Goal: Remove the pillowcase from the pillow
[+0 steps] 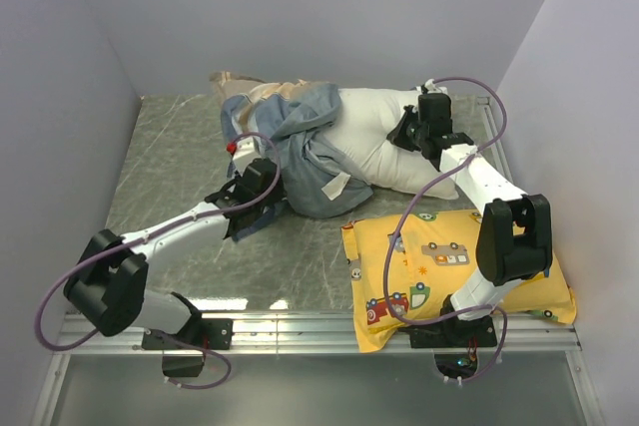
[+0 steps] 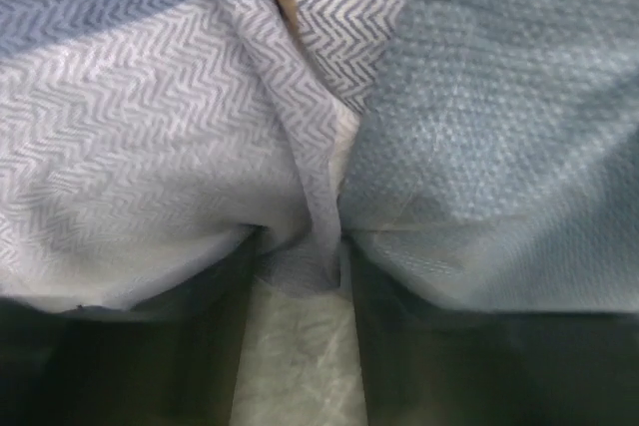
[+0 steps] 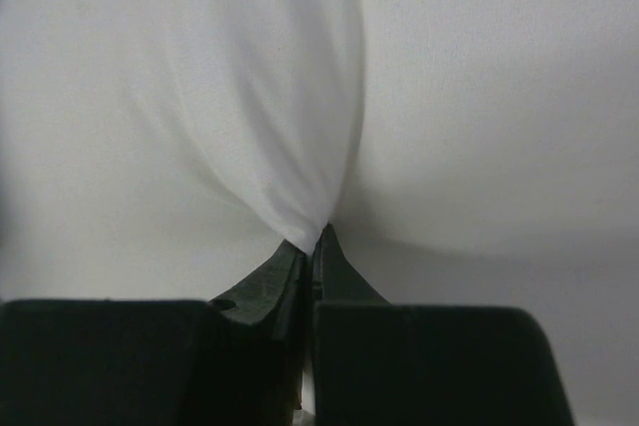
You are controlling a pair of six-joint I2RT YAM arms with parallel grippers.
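The left jaws stood apart, with a fold of the striped pillowcase [image 2: 150,147] lying between their tips and bare bench [image 2: 300,366] showing in the gap behind it. The rest of the pillowcase [image 1: 300,147] lay bunched just ahead of them, covering the end of the white pillow [image 1: 379,137] away from the right jaws. The right jaws were clenched on a pinch of the pillow's [image 3: 300,97] bare white fabric. A yellow vehicle-print cloth [image 1: 449,256] lay behind them.
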